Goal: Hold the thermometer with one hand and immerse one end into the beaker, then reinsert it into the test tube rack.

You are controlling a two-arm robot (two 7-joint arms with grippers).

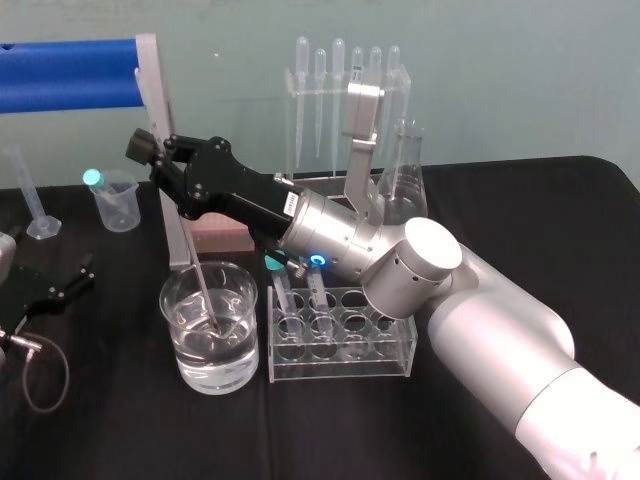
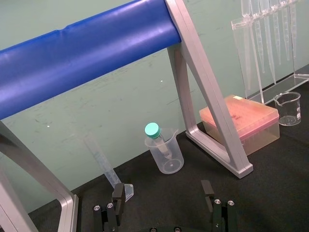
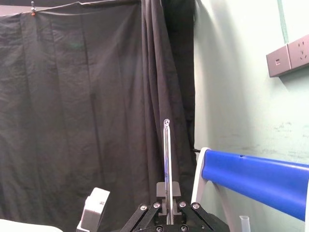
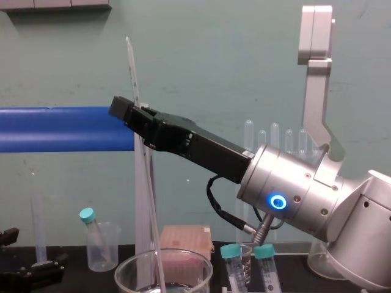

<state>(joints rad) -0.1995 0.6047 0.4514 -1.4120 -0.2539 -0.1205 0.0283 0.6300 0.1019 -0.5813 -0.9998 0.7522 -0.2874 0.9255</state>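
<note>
while the black right gripper (image 1: 158, 152) pinches the long thin glass thermometer (image 4: 131, 67), the rod hangs below it into the wide clear beaker (image 1: 185, 345); the left gripper (image 1: 62, 287) lies spread, far left.

A black-covered table (image 1: 530, 200) carried a wide glass beaker (image 1: 210, 335) of water near its front, with a clear test tube rack (image 1: 342, 348) just beside it. Farther back stood a pink box (image 1: 222, 240), a conical flask (image 1: 405, 185), a pipette stand (image 1: 325, 120), a small plastic beaker (image 1: 115, 203) and a graduated cylinder (image 1: 30, 195).
</note>
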